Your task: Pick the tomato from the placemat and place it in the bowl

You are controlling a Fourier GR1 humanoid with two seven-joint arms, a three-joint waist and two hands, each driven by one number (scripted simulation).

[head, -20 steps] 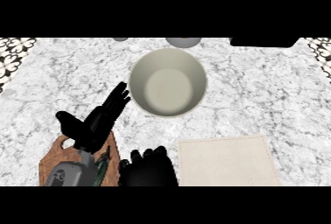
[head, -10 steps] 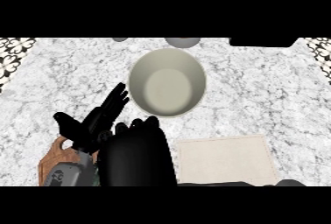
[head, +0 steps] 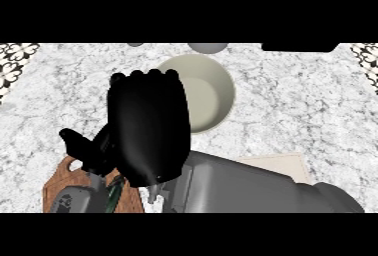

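Right hand (head: 148,132) raised, back toward the view, fingers curled at the tips and held together; nothing visible inside them. Bowl (head: 210,90) just beyond its fingertips, partly covered. Left hand (head: 92,150) beside it, fingers mostly hidden: cannot tell. Tomato not visible. Placemat (head: 284,164) corner beside right forearm.
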